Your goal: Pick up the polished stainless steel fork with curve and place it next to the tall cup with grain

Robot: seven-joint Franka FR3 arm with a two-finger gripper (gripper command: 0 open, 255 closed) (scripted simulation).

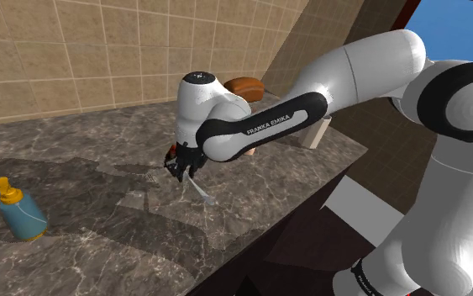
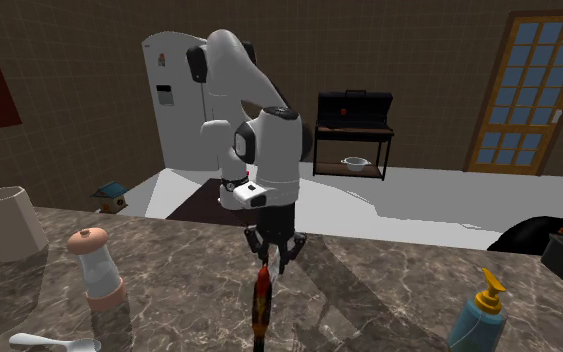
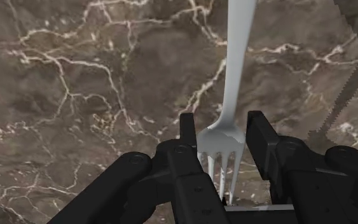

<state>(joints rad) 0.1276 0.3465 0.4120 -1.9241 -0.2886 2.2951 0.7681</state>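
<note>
My black gripper [image 1: 181, 169] hangs over the middle of the dark marble counter [image 1: 83, 143], shut on a shiny metal fork [image 1: 199, 187]. In the wrist view the two fingers [image 3: 258, 130] clasp the fork [image 3: 234, 70] at its tined head, and the curved handle runs out away from the hand over the marble. From the second exterior view the gripper [image 2: 274, 255] points down and a separate dark-red object shows below it. The tall beige cup [image 2: 7, 222] stands at the counter's far left in that view, well away from the gripper.
A blue pump bottle [image 1: 20, 210] with a yellow top stands near the shoulder view's left edge. A white grinder [image 2: 97, 265] with a brown cap and a white spoon [image 2: 57, 344] lie between cup and gripper. The counter's edge drops off beside the stand.
</note>
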